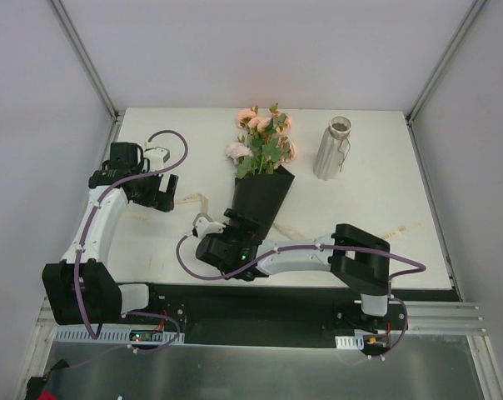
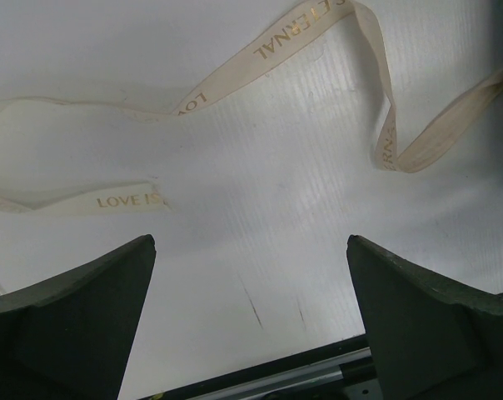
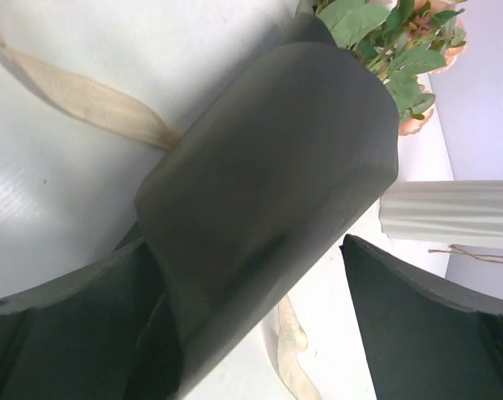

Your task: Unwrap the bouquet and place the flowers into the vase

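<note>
Presently, item by item.

Top external view.
- You have the bouquet (image 1: 260,187) lying mid-worktop (image 1: 385,200), with its narrow end toward the arms.
- The flowers (image 1: 264,142) spill from its far mouth.
- The vase (image 1: 333,148) stands upright to the right of the blooms, near them but apart.
- A cream ribbon (image 1: 197,200) lies loose to the left of the cone.
- Your right end effector (image 1: 231,225) sits at the cone's narrow end.
- Your left end effector (image 1: 162,198) hangs over the worktop by the ribbon, well apart from the bouquet.

Left wrist view.
- Left end effector (image 2: 251,317): jaws spread wide, nothing between them.
- Beyond it lies the ribbon (image 2: 276,42), untied, gold-lettered, in slack loops.

Right wrist view.
- Right end effector (image 3: 243,333): jaws spread wide, straddling the black paper (image 3: 268,208) and clamping nothing. You cannot tell whether a finger touches the sheet.
- Flowers (image 3: 376,42) show at the top of the frame, and the vase (image 3: 451,212) at the right edge.

Step in hand, by judgement: the ribbon is off, the wrapper is not yet opened and no stem is in the vase. The next move likely calls for you to close on one free edge of the paper rather than the whole cone. The other arm would then steady the stems, so the sheet peels away without dragging the roses into the vase.
</note>
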Controlling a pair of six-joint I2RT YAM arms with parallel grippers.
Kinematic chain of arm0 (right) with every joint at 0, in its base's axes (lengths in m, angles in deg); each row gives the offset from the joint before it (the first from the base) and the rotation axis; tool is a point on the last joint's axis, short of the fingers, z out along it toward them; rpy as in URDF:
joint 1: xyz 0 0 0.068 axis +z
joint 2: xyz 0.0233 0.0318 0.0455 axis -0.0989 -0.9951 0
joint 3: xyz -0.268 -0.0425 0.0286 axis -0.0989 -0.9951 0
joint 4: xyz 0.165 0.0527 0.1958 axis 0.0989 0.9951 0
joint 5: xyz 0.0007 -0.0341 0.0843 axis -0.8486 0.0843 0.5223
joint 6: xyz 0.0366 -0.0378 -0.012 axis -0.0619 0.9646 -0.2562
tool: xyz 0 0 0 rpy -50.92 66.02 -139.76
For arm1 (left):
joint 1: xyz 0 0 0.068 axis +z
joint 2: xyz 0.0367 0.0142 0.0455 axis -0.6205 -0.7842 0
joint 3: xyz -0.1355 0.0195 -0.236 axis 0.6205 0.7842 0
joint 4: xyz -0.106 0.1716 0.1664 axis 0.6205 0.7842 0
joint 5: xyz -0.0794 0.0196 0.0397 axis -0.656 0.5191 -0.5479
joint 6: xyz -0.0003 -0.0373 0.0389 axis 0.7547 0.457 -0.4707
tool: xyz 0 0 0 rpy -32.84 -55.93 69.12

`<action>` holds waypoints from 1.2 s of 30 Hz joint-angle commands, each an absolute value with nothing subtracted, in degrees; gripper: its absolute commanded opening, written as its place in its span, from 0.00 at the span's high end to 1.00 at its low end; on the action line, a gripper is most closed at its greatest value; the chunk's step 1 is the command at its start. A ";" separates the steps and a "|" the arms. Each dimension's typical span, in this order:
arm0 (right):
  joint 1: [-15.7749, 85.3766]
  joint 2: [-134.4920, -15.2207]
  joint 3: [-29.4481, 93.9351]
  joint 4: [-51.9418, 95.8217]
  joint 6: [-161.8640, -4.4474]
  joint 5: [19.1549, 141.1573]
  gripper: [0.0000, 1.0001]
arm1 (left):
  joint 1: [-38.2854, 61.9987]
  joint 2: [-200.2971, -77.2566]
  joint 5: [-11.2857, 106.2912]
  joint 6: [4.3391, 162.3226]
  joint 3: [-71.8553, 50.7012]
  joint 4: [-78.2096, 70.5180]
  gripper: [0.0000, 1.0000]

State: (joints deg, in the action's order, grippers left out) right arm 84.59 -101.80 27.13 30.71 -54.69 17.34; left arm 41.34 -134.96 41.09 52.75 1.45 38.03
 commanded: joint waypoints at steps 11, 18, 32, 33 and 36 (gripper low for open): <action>83.55 -96.44 21.65 1.58 -41.11 3.35 0.02 | 41.08 -135.35 40.21 52.50 0.60 38.86 0.01; 83.89 -86.16 18.22 -3.79 -36.71 0.71 0.01 | 41.08 -134.56 40.03 53.03 0.77 38.78 0.01; 90.31 -70.17 8.20 2.06 -43.96 -14.30 0.03 | 40.47 -133.24 39.94 53.03 -0.89 38.95 0.01; 90.83 -68.85 8.98 9.32 -50.44 -15.71 0.04 | 39.94 -133.16 40.12 52.86 -1.25 39.39 0.01; 91.98 -67.07 23.45 82.82 -121.48 -17.57 0.04 | 36.70 -133.51 41.70 52.50 -3.00 40.09 0.01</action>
